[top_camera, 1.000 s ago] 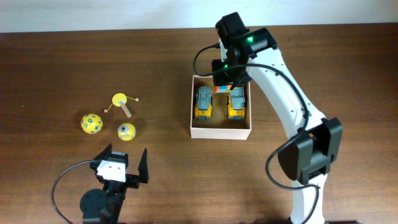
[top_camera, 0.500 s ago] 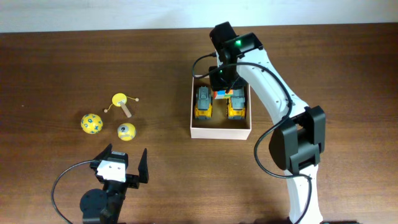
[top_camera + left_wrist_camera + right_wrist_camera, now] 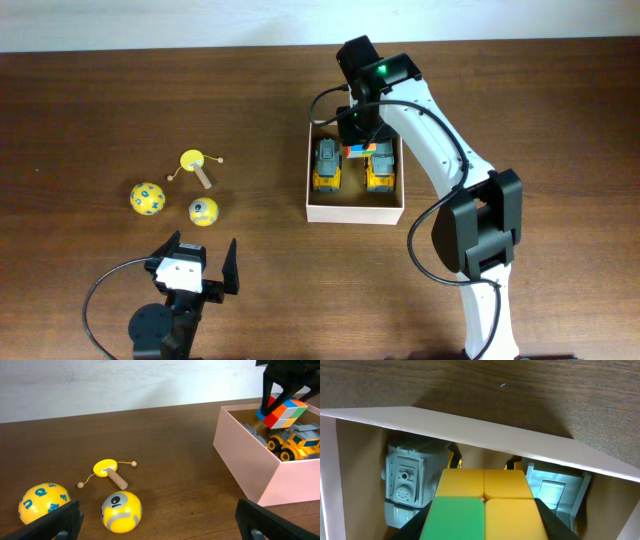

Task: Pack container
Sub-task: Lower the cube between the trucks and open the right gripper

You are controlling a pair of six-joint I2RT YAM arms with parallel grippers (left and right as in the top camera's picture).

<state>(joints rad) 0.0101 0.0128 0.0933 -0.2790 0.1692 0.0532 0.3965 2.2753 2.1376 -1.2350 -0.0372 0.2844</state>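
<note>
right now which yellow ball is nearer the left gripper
The yellow ball with the grey circle, right in front of the left gripper; the blue-marked ball sits farther off to the side.

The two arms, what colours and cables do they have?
The right arm has white links, black joints, a green light and looping black cables. The left arm is black with a white wrist block, and its gripper is black.

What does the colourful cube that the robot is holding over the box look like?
The plastic puzzle cube has square tiles in orange, blue, white, green and yellow. It hangs tilted, pinched between the right arm's black fingers, over the far end of the pale cardboard box, just above two yellow and grey toy trucks. Whether it touches them is unclear.
</note>
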